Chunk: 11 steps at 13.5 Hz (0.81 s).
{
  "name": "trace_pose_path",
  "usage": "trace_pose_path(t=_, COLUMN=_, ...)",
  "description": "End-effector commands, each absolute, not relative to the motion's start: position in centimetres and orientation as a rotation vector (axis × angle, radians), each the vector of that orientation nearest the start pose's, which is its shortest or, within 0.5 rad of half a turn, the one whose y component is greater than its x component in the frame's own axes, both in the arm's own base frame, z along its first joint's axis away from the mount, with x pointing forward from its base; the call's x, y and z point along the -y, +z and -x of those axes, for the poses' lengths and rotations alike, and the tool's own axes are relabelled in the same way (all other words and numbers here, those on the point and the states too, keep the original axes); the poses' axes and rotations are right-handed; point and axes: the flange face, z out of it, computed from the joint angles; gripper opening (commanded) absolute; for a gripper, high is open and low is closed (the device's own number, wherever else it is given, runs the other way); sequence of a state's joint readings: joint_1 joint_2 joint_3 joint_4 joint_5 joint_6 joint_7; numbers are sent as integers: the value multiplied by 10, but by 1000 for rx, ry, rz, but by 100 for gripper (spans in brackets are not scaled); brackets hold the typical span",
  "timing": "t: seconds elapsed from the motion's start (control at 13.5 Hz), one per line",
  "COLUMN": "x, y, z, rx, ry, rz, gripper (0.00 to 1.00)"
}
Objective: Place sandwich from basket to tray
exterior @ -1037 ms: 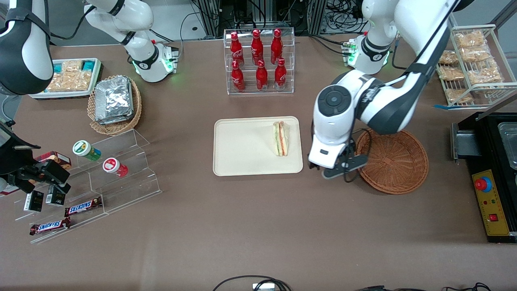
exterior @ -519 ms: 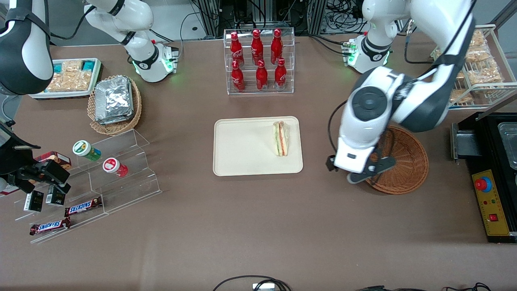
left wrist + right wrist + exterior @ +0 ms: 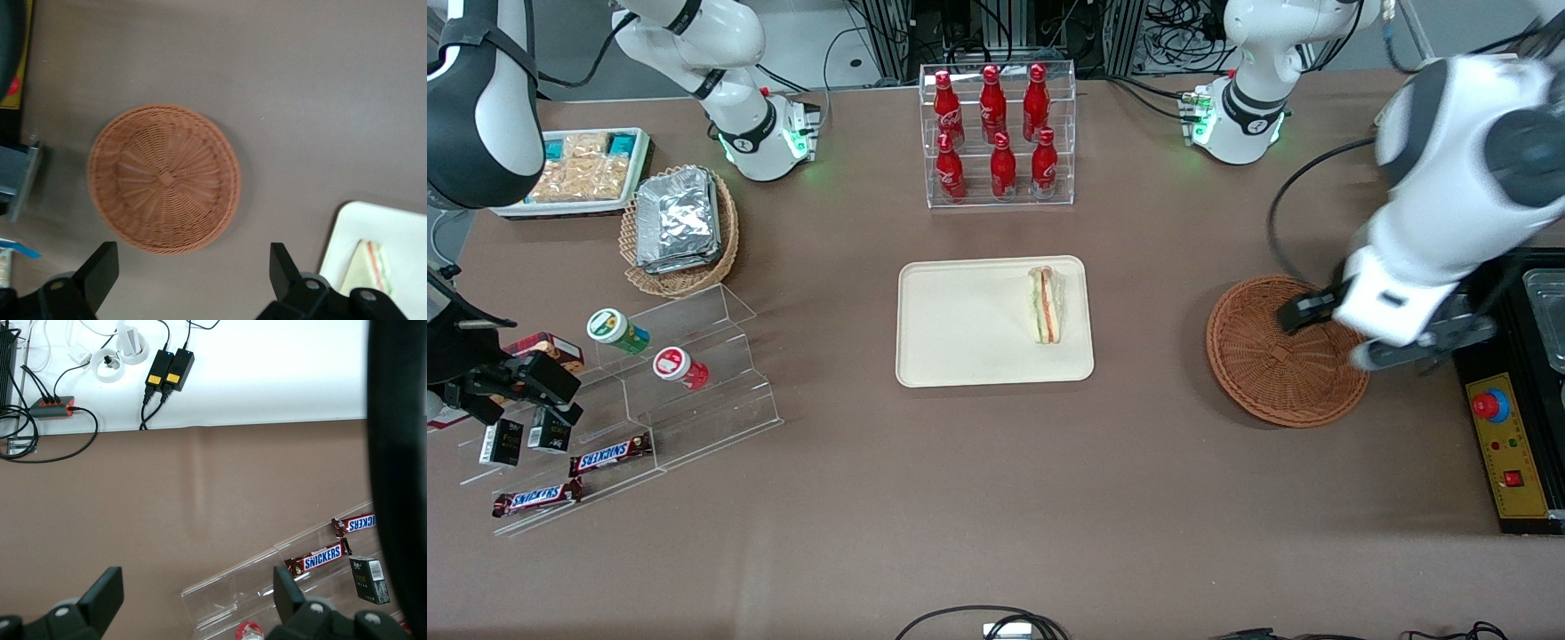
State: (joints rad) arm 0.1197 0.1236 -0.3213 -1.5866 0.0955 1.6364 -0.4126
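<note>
The sandwich (image 3: pixel 1047 304) lies in clear wrap on the cream tray (image 3: pixel 960 329), at the tray's end nearest the basket. The reddish-brown wicker basket (image 3: pixel 1272 364) sits empty on the table, toward the working arm's end. My left gripper (image 3: pixel 1418 347) hangs high over the basket's edge on the working arm's side, open and empty. In the left wrist view the open gripper (image 3: pixel 193 263) frames bare table beside the basket (image 3: pixel 165 179), with the tray (image 3: pixel 400 227) and sandwich (image 3: pixel 371 267) off to one side.
A clear rack of red bottles (image 3: pixel 1000 133) stands farther from the camera than the tray. A black control box with a red button (image 3: pixel 1507 427) and a wire rack of bagged snacks (image 3: pixel 1467 142) are at the working arm's end. A tan basket of foil packets (image 3: pixel 680 222) and acrylic steps (image 3: pixel 667 373) lie toward the parked arm's end.
My gripper has swung away from beside the tray, across the basket toward the working arm's end, and has risen. The sandwich has stayed on the tray.
</note>
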Motion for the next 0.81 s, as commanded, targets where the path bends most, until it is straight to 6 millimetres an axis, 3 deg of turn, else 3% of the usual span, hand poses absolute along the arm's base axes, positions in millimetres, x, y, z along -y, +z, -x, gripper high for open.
trace_pose_path(t=0.0, x=66, y=584, z=-560, rx=200, ry=115, rz=3074, gripper=100)
trace_pose_path(t=0.22, x=42, y=607, z=-543, rx=61, ry=132, rz=3075, gripper=100)
trace_pose_path(t=0.44, x=42, y=619, z=-534, rx=-53, ry=125, rz=3113, gripper=100)
trace_pose_path(t=0.74, x=40, y=622, z=-532, rx=-156, ry=132, rz=3111, gripper=100)
